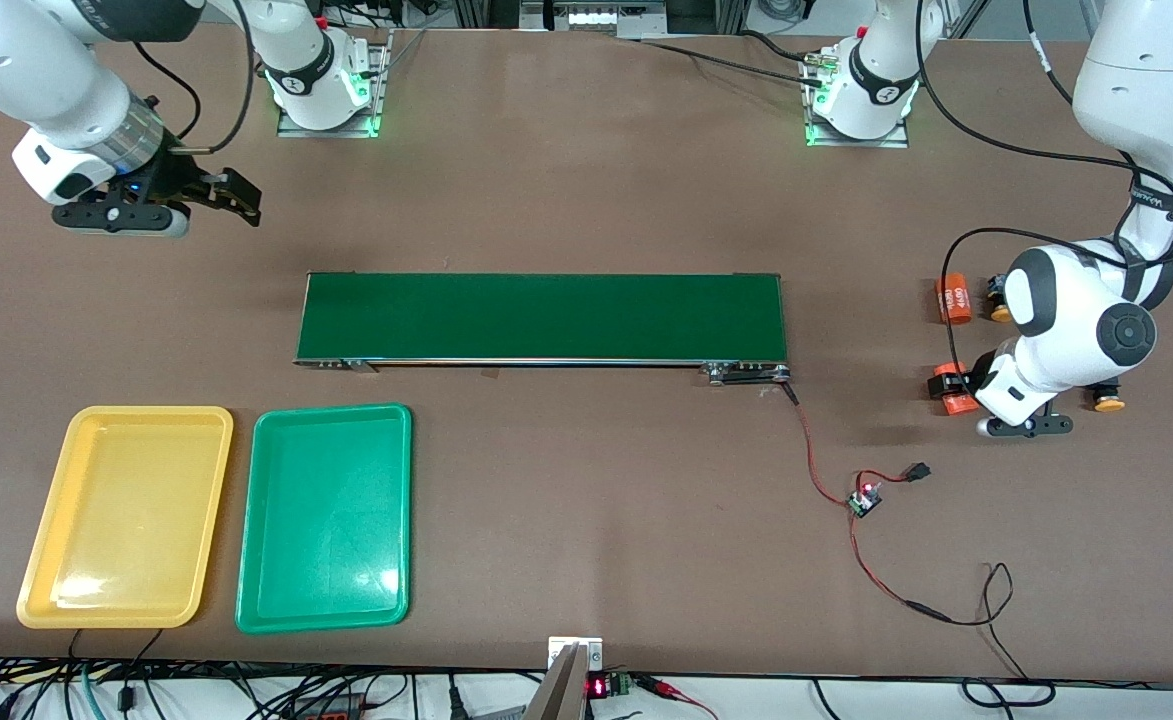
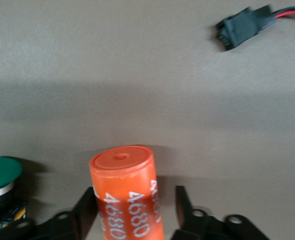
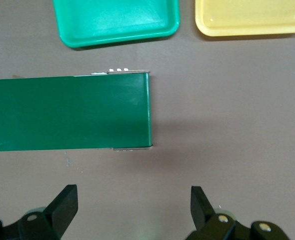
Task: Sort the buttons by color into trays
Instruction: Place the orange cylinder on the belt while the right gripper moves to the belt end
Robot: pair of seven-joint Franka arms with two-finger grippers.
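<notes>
Orange cylinder (image 2: 127, 195) sits between the left claw (image 2: 135, 212)'s fingers, which flank it with a slight gap, low on the counter (image 1: 586, 200) beside a green button (image 2: 0, 182). Right claw (image 3: 135, 210) hangs spread over the counter near the belt (image 1: 541, 317)'s end. Yellow tray (image 1: 126, 515) and green tray (image 1: 326, 515) lie empty, side by side, nearer the front camera than the belt.
</notes>
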